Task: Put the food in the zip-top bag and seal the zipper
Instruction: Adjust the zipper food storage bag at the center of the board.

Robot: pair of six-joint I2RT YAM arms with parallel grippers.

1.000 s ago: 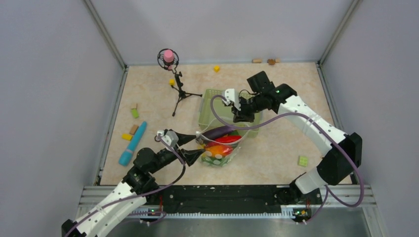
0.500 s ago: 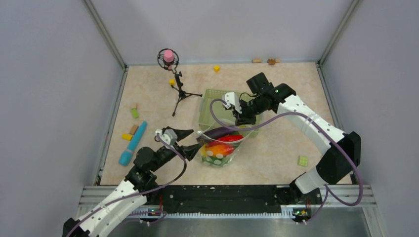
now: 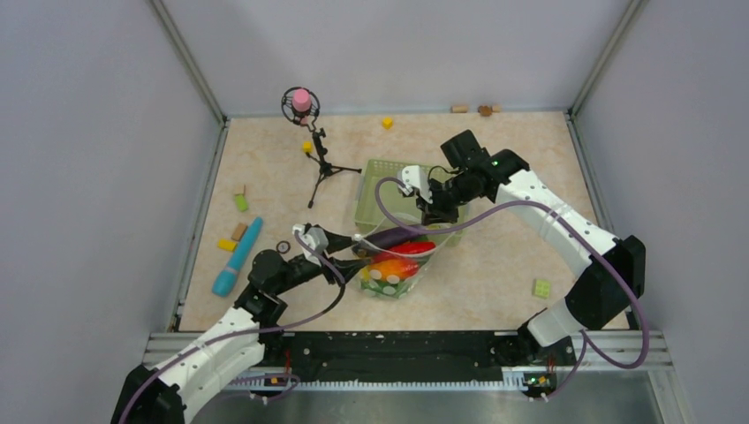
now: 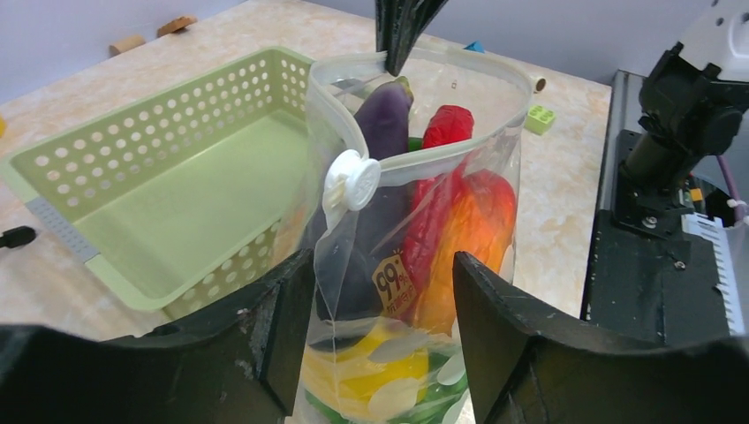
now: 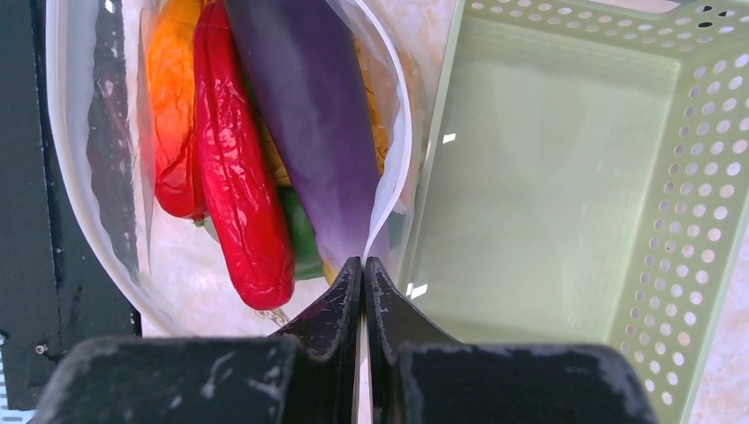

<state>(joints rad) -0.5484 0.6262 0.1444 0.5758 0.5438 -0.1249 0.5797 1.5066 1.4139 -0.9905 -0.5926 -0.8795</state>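
All the toy food already sits inside the clear polka-dot zip-top bag (image 4: 521, 124), which stands upright on the worktop, touching the near wall of the pale green plastic mesh basket (image 4: 177, 124). The dark purple eggplant (image 4: 384, 124) pokes up highest, with the glossy red chili (image 5: 238, 177) beside it, the orange piece (image 4: 468, 230) against the front wall, and the yellow lemon (image 4: 371, 380) low down.

Over the last second the left pincer (image 3: 351, 253) has slid forward from a spot clear of the bag and now brackets its near end. Its jaws have drawn in a little but remain well apart, one on each side of the plastic, gripping nothing. The right pincer (image 5: 362, 265) has barely moved: it is clamped tight on the far end of the bag's mouth and holds that rim up. The bag has not shifted either.

The narrow whitish zipper strip (image 4: 459, 148) gapes in a wide loop, so nothing is sealed yet. A round white slider tab (image 4: 353, 179) sits on the strip just above the left jaws. Filling looks finished, and the left pincer's approach reads as the start of closing. It probably needs to rise to the tab, pinch there and run along the strip while the right keeps the mouth taut; the tall eggplant may get in the way
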